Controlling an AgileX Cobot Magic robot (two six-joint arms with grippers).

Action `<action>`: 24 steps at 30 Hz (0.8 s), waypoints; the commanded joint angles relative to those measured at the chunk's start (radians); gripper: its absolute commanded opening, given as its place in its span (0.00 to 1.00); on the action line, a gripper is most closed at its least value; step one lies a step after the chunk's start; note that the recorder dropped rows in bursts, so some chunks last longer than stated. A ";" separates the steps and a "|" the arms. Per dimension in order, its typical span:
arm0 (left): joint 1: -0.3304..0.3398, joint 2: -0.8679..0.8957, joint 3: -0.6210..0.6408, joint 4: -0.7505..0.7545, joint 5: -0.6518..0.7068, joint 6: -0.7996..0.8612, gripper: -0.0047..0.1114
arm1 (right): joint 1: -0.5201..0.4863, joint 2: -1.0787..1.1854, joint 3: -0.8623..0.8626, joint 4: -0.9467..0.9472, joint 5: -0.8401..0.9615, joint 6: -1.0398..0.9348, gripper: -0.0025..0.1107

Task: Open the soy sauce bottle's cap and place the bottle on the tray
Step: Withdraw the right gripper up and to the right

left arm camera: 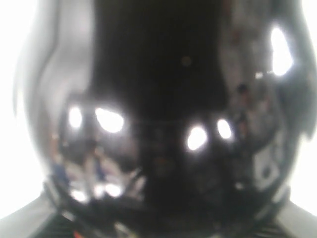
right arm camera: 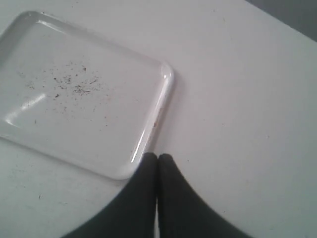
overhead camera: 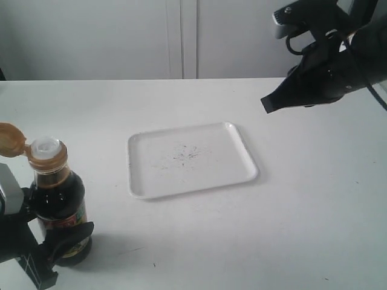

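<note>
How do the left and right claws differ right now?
Height: left claw sits low by the table; right claw is raised in the air beside the tray.
Load: left claw grips the soy sauce bottle around its lower body; right claw holds nothing.
Jaws: left claw's stand apart on either side of the bottle; right claw's are pressed together.
Shared: both are black.

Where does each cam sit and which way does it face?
Exterior: off the arms, raised, looking down on table; shows bottle, tray, left pincer, right pincer.
Left wrist: close up on bottle, blurred; no pincer clear.
Right wrist: above the table, facing down at a tray corner; shut pincer shows.
Shared: tray, in exterior and right wrist.
</note>
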 commanded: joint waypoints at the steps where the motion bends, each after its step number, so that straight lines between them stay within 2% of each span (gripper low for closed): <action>1: -0.003 -0.059 0.000 -0.026 -0.029 -0.018 0.04 | -0.007 -0.065 0.067 -0.013 -0.079 0.023 0.02; 5: -0.003 -0.097 0.000 -0.051 -0.029 -0.025 0.04 | -0.007 -0.092 0.133 -0.011 -0.140 0.023 0.02; 14: -0.003 -0.161 -0.001 -0.152 -0.029 -0.057 0.04 | -0.007 -0.092 0.336 -0.031 -0.401 0.019 0.02; 18: -0.003 -0.168 -0.032 -0.160 -0.029 -0.138 0.04 | -0.007 -0.092 0.358 -0.031 -0.471 0.019 0.02; 24: -0.003 -0.168 -0.126 -0.160 -0.029 -0.262 0.04 | -0.007 -0.092 0.358 -0.031 -0.483 0.019 0.02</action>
